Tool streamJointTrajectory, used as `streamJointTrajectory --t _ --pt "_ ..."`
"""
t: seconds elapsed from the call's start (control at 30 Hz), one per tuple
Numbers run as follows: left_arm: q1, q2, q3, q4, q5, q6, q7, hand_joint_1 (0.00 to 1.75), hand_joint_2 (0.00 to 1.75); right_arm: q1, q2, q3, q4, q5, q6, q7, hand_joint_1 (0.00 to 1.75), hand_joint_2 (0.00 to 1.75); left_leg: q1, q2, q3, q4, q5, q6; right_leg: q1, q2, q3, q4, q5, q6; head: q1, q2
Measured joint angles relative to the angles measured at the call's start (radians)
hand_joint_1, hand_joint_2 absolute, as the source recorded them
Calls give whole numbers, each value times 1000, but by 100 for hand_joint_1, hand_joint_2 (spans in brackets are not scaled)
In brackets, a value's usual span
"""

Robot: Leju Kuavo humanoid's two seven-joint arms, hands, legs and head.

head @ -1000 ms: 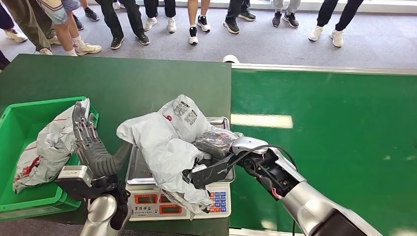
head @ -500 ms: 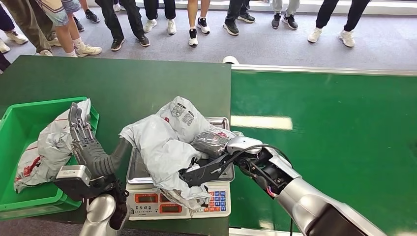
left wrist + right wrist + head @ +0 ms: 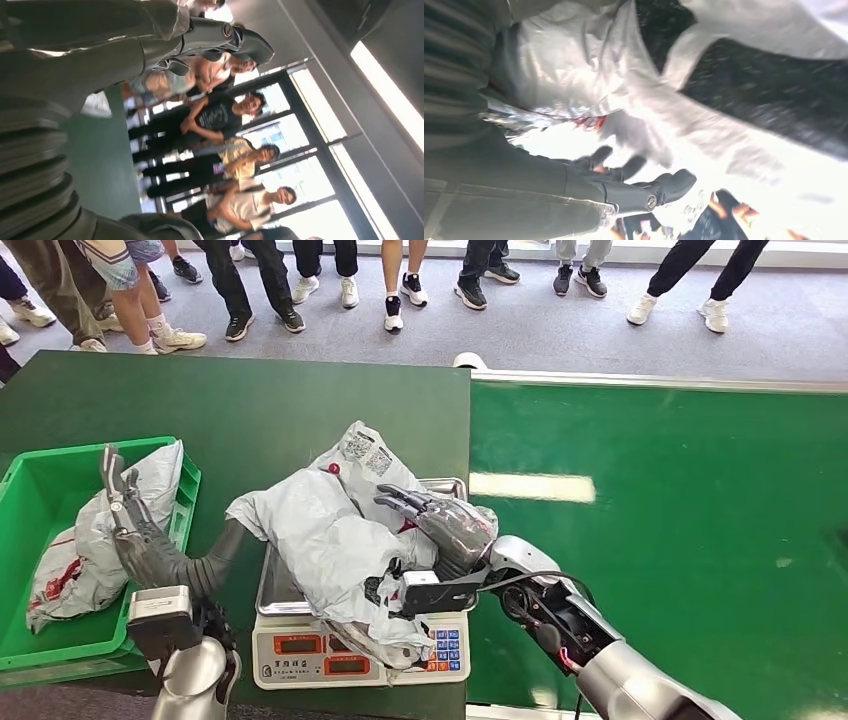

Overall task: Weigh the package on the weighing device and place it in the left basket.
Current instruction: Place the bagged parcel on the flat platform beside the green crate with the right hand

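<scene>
The green basket (image 3: 30,490) holds one grey bag (image 3: 95,540). The package (image 3: 330,530) sprawls over the scale (image 3: 355,645), the right hand (image 3: 440,525) apparently resting unclenched on it. The left hand (image 3: 135,530) stands open-fingered, the package's corner caught on its thumb, between basket and package.

The left hand (image 3: 140,530) has dark grey, slim, segmented fingers and a thicker grey thumb, with a ribbed grey cover (image 3: 30,170) behind them. At its wrist sits a small silver box with a dark face (image 3: 160,618), and below that a rounded, polished silver forearm (image 3: 192,680). The right hand (image 3: 440,525) is dark grey too, with a glossy, mottled back. Behind it comes a smooth silver wrist cap (image 3: 515,555), then an open black section with exposed parts, a looping black cable (image 3: 530,580) and a thin red wire, then a silver forearm (image 3: 640,690). A small round screw (image 3: 651,201) marks one dark finger.
</scene>
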Motion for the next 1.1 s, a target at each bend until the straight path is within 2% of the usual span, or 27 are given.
streamJointTrajectory --t 0.23,0.5,0.67,0.83,1.1 --pt "0 -48 90 -8 -142 0 0 0 175 92 -10 -111 -103 -41 -17 -72 0 175 0 0 -1 0 0 0 0 0 -1 0 0 0 0 0" --pt "-2 -99 168 -24 -275 1 0 0 175 147 -11 -181 -181 -58 -5 -88 0 175 0 0 -1 0 0 0 0 0 -1 0 0 0 0 0" --pt "-4 -116 203 -33 -292 1 0 0 175 166 -11 -203 -203 -77 -2 -107 0 175 0 0 -1 0 0 0 0 0 -1 0 0 0 0 0" --pt "-4 -128 227 -41 -292 1 0 0 175 205 -13 -242 -253 -178 28 -156 0 175 0 0 -1 0 0 0 0 0 -1 0 0 0 0 0" --pt "-3 -147 286 -123 -276 2 0 0 175 284 -18 -315 -361 -253 51 -163 0 175 0 0 -2 0 0 0 0 0 -2 0 0 0 0 0"
